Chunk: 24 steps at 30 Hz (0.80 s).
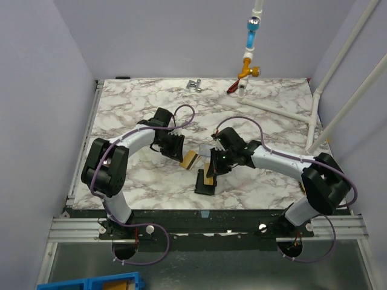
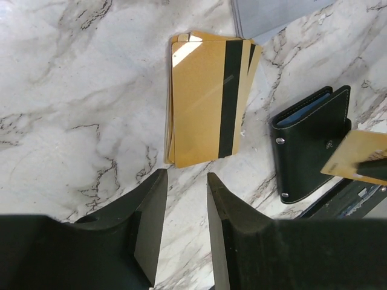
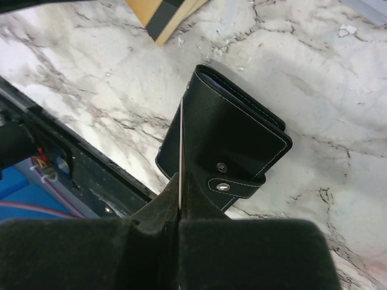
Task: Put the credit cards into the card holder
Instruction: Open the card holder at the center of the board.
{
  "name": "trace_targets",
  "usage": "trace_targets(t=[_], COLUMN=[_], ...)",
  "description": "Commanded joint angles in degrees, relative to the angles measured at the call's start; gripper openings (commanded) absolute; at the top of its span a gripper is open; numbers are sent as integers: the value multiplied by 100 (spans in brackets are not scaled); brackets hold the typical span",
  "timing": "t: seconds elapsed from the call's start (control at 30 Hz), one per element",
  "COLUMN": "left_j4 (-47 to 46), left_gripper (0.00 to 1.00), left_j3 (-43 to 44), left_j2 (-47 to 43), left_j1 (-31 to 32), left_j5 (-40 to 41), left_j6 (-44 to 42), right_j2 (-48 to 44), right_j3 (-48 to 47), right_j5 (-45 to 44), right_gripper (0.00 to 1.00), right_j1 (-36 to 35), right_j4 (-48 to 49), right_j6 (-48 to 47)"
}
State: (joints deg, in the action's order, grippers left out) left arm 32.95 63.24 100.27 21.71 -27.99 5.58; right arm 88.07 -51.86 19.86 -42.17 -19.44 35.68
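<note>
Credit card (image 2: 357,154) is clamped edge-on in right hand (image 3: 180,190) to slot into card holder (image 3: 236,127), left hand (image 2: 186,193) open over the stack (image 2: 205,96).

The cards (image 2: 199,103) are gold-tan, dark-striped; the card holder (image 3: 233,130) black; the table (image 2: 72,90) white, grey-veined

a fanned stack of gold-tan plastic cards (image 2: 205,99), each with a dark stripe, lay flat just ahead of the left gripper (image 2: 186,176) and its parted fingers. another gold card (image 2: 354,154) was pinched edge-on in the right gripper (image 3: 181,182), over the flat black leather folding wallet (image 3: 236,130) lying just ahead of it, bluish lining showing at one edge.
</note>
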Motion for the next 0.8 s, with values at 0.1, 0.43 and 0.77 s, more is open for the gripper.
trace_targets(t=[0.1,0.43,0.77], left_j4=[395,627,808], left_gripper=[36,49,49], left_j3=[356,443,511], left_j2=[-585,-1017,-1150], left_j1=[-5,78,608], left_j5=[-12,-703,-353], left_j6=[-250,-745,-1362], right_j2=[367,-96,-215], right_j3=[-279,-148,30], right_j5=[-949,-1116,-1036], right_gripper=[1,1,1], right_j1=[-197,-194,-123], right_j4=[-1092,-1624,-1746], right_j6=[3,176,229])
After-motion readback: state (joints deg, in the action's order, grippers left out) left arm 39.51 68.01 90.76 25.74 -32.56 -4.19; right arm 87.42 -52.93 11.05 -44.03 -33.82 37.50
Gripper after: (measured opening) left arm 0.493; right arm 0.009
